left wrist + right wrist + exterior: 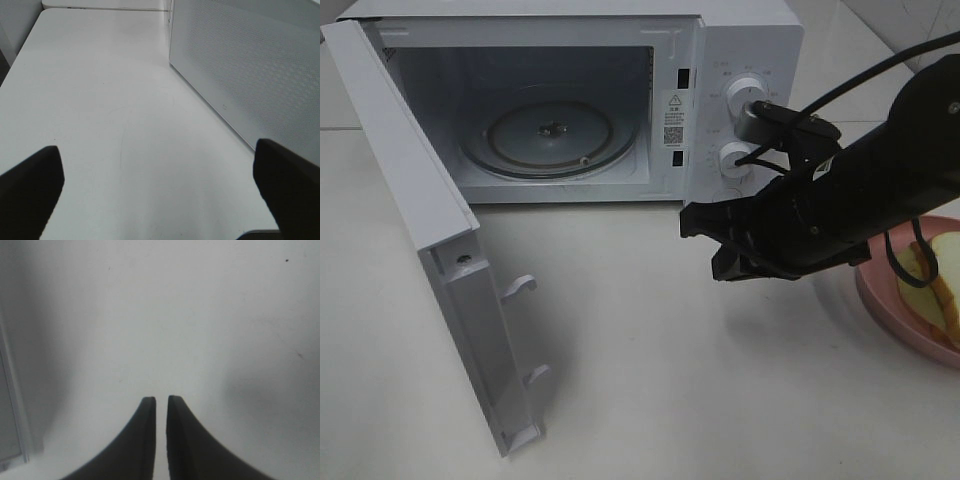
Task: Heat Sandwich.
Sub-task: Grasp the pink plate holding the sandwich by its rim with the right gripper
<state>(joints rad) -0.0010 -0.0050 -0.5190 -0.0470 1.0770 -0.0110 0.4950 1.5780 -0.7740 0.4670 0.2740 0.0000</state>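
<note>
The sandwich [938, 268], white bread with a brown crust, lies on a round pink plate [878, 295] at the table's right edge, partly behind my right arm. My right gripper [705, 245] hovers over the table in front of the microwave's control panel, left of the plate. In the right wrist view its fingers [145, 440] stand a narrow slit apart with nothing between them. My left gripper [160, 200] is wide open and empty over bare table beside the microwave's perforated open door [250, 65]. It is out of the exterior view.
The white microwave [750, 60] stands at the back with its door [430, 220] swung fully open to the left. Its glass turntable [550, 135] is bare. Two knobs [745, 95] sit on its right panel. White table [650, 380] stretches in front.
</note>
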